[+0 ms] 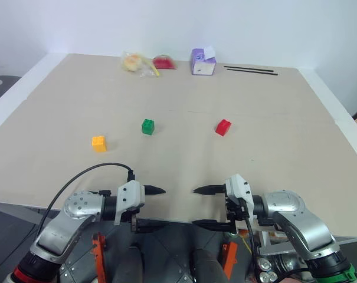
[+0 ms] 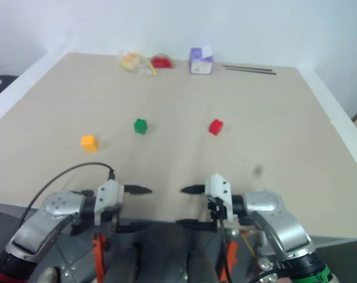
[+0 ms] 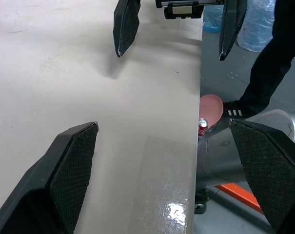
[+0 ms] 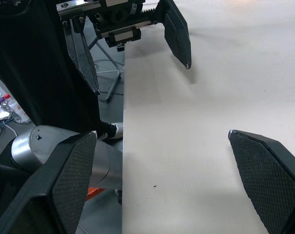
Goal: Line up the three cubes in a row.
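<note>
Three small studded cubes lie apart across the middle of the beige table (image 1: 284,159): the yellow-orange cube (image 1: 99,143) at the left, the green cube (image 1: 147,126) near the centre, the red cube (image 1: 223,127) to the right. They form a loose, uneven spread. My left gripper (image 1: 162,207) and right gripper (image 1: 194,206) hover at the table's near edge, pointing at each other, both open and empty. All three cubes lie well beyond them. The left wrist view shows the right gripper (image 3: 179,44) opposite; the right wrist view shows the left gripper (image 4: 142,73).
Along the far edge sit a purple-and-white box (image 1: 202,61), a bagged yellow item (image 1: 133,62), a bagged red item (image 1: 163,61) and two black sticks (image 1: 251,70). On the floor off the near edge are a pink bowl (image 3: 211,107) and a person's dark-trousered leg (image 3: 269,58).
</note>
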You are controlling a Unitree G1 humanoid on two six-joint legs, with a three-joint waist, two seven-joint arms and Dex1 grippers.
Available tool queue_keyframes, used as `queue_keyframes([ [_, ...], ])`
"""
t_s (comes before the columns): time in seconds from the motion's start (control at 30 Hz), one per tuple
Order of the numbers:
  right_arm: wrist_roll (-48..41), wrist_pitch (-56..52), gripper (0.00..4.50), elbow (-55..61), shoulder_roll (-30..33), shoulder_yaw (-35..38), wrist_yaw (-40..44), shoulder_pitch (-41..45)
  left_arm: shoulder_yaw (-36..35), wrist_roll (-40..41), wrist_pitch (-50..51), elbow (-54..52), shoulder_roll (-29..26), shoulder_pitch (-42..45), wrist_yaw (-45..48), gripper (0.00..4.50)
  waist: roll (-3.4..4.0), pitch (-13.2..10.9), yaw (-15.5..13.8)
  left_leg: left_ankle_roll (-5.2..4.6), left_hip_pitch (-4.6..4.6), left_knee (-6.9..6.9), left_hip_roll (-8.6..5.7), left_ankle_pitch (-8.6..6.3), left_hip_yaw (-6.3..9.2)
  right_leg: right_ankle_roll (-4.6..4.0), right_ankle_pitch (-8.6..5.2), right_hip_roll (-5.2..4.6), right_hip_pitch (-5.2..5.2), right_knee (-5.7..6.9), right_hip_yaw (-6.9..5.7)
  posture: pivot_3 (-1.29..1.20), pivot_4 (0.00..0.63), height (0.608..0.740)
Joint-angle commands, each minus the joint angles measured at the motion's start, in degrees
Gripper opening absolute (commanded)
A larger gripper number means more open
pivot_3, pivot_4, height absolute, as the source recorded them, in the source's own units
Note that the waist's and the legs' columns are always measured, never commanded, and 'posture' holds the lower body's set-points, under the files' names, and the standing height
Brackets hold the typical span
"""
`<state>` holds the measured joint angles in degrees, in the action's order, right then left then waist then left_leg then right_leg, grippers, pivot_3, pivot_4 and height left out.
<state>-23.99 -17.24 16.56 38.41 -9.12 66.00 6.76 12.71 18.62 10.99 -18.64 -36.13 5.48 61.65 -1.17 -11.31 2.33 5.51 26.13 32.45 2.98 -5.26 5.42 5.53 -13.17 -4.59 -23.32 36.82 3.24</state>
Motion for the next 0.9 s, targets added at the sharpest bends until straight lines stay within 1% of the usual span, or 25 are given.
queue_keyframes([
  [0.03,-0.6,0.4,4.50,0.9,0.4,0.1,0.8,0.5,-0.4,0.4,-1.3,-2.4,-0.2,0.2,0.3,4.46,0.00,0.0,0.0,0.00,0.00,0.00,0.00,0.00,0.00,0.00,0.00,0.00,0.00,0.00,0.00,0.00,0.150,0.740],
  [0.73,-1.0,-1.0,4.50,1.2,0.0,0.7,0.4,0.8,-0.2,0.8,-0.7,-2.1,0.6,1.8,0.1,4.46,0.00,0.0,0.0,0.00,0.00,0.00,0.00,0.00,-0.01,0.00,0.00,0.00,0.01,0.00,0.00,0.00,0.150,0.740],
  [0.8,-2.7,-3.0,4.50,0.7,-1.7,2.4,-2.4,1.5,-1.0,1.1,-0.1,-2.0,1.9,2.3,-2.0,4.46,0.00,0.0,0.0,0.00,0.00,0.00,0.00,0.00,-0.01,0.00,0.00,0.00,0.01,0.00,0.00,0.00,0.150,0.740],
  [0.87,-3.2,-5.8,4.50,-0.6,-4.2,4.4,-7.7,3.5,-2.8,2.4,2.9,-1.2,4.9,4.2,-6.4,4.46,0.00,0.0,0.0,-0.01,0.00,0.00,0.00,0.00,0.00,0.00,0.00,0.00,0.01,0.00,0.00,0.00,0.150,0.740],
  [0.9,-1.5,-6.5,4.50,-2.5,-6.1,5.1,-12.2,5.4,-3.9,2.7,4.6,-0.3,7.3,6.0,-10.1,4.46,0.00,0.0,0.0,-0.01,0.00,0.00,0.00,0.01,0.00,0.00,0.00,0.00,0.01,0.02,0.00,0.00,0.150,0.740],
])
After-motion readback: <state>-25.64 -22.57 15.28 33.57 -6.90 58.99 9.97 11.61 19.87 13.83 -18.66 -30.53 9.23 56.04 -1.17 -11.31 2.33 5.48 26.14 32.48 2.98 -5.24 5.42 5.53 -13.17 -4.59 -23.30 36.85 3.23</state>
